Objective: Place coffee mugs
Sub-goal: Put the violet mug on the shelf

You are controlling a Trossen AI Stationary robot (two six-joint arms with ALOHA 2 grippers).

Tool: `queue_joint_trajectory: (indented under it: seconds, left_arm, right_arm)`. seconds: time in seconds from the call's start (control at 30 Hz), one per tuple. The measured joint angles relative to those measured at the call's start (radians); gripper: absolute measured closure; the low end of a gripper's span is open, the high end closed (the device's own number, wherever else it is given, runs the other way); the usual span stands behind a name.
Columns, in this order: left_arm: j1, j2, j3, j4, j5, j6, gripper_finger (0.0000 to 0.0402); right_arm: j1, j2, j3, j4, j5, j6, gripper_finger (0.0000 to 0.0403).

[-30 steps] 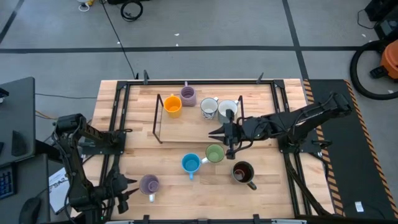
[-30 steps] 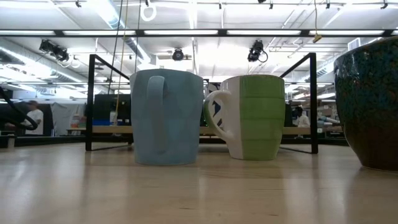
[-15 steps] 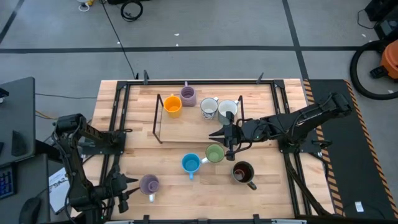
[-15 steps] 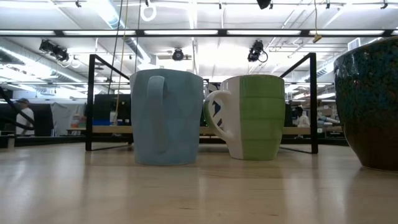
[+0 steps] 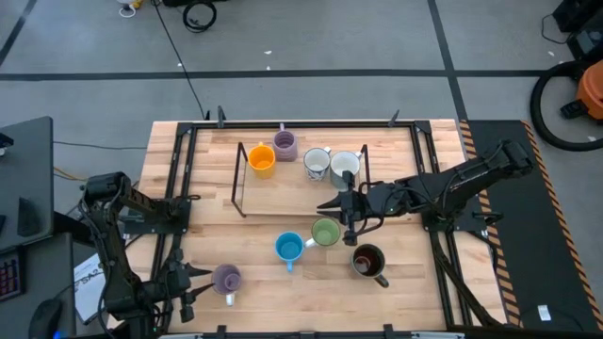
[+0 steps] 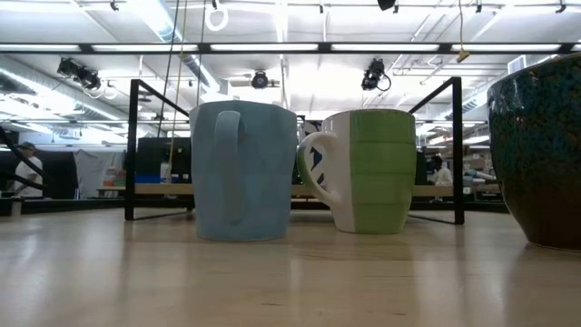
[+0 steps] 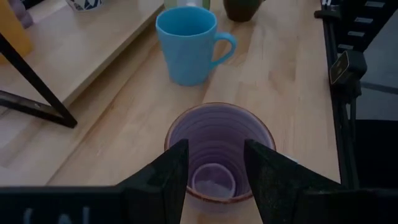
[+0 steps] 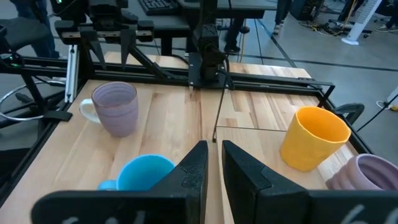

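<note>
Counting four ceramic mugs on black wire rack [image 5: 240, 179], four left on desk [image 5: 264, 231]; my right claw [image 5: 347, 209] closed empty, left claw [image 7: 214, 165] open short of lavender ribbed mug [image 7: 219, 149]

eight upright mugs [image 5: 289, 248]: four on the rack, four in front

No legible text, labels, brands or numbers on mugs, rack or table.
</note>
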Motion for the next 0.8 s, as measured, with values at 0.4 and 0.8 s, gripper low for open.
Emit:
queue_joint_trajectory:
  seconds: [0.4, 0.8]
  left_arm:
    - [0.031, -0.028, 0.0, -0.02, 0.104, -0.059, 0.024]
    - [0.08, -0.141, 0.0, -0.046, 0.211, -0.122, 0.024]
  right_arm:
    - [0.002, 0.0, 0.0, 0.009, 0.0, 0.007, 0.0351]
    - [0.002, 0.0, 0.0, 0.008, 0.0, 0.008, 0.0351]
